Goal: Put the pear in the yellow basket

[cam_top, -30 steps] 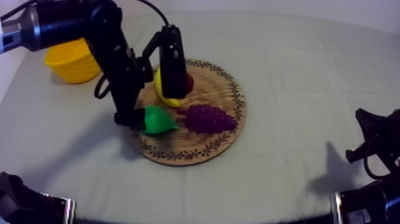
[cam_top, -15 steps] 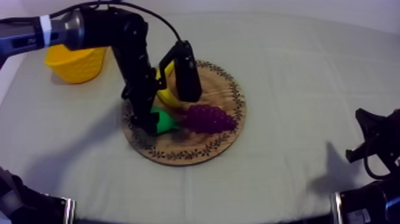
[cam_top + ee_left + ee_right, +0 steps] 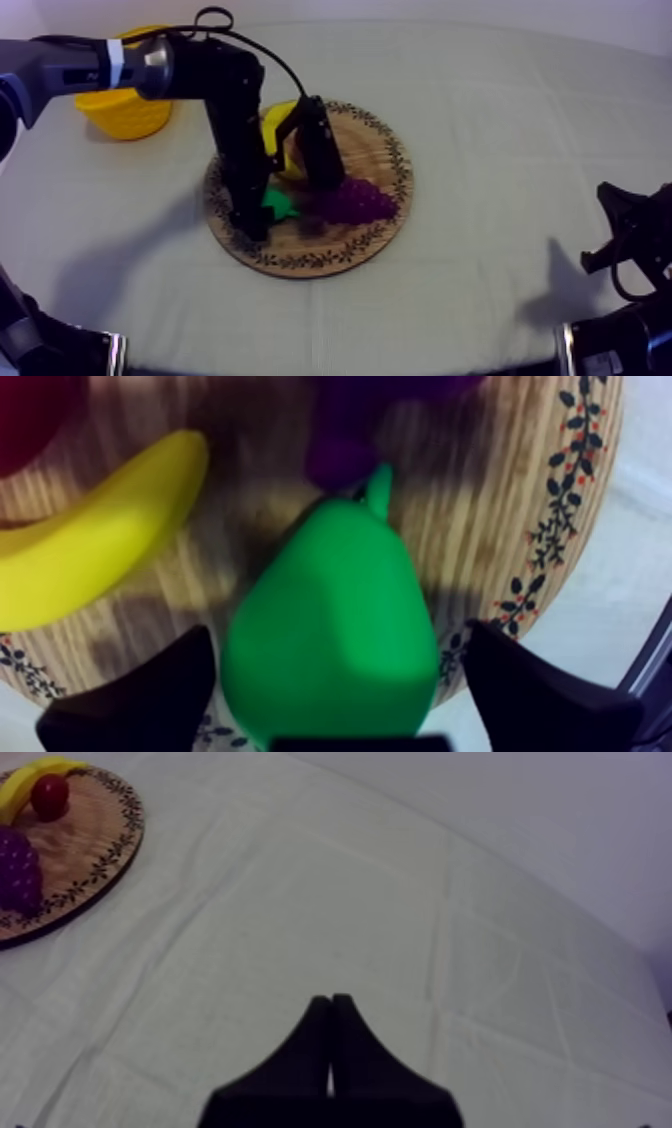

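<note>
Two fingers (image 3: 140, 696) held wide around the pear (image 3: 330, 626) on the wooden board (image 3: 480, 466).
My left gripper (image 3: 335, 686) is down at the board's patterned rim, claw spread open with one black finger at each side of the green pear. I cannot tell whether either finger touches it. The pear lies on the board close to that rim, its stem pointing toward the board's middle. Just past the stem sits the bunch of grapes (image 3: 355, 200). The banana (image 3: 90, 536) lies beside the pear, farther in on the board, with the small red fruit (image 3: 50, 796) next to it. Off the board, on my left arm's side, the yellow basket (image 3: 120, 110) stands on the cloth (image 3: 400, 902). My right gripper (image 3: 330, 1052) hangs over bare cloth well apart from the board, fingers pressed together on nothing.
</note>
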### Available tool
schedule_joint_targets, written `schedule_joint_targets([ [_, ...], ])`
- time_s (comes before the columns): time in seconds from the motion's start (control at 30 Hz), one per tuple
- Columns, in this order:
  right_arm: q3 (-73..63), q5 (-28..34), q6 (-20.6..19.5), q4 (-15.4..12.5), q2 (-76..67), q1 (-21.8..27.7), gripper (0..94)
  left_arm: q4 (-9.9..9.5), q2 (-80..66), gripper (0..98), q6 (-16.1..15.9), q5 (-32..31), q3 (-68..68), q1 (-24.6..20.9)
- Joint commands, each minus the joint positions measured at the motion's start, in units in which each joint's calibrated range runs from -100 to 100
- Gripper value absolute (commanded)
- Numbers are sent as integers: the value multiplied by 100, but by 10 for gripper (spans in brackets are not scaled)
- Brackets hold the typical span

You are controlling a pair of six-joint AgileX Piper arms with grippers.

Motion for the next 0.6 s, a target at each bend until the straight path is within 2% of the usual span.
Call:
schedule_joint_targets([
  [0.0, -2, 2, -2, 1, -3, -2, 4, 3, 21, 842, 66, -19, -10, 8],
  [0.3, -2, 2, -2, 1, -3, -2, 4, -9, 78, 626, 354, -248, 132, -3],
  [0.57, -2, 2, -2, 1, -3, -2, 4, -48, -78, 532, 419, -322, 264, -8],
])
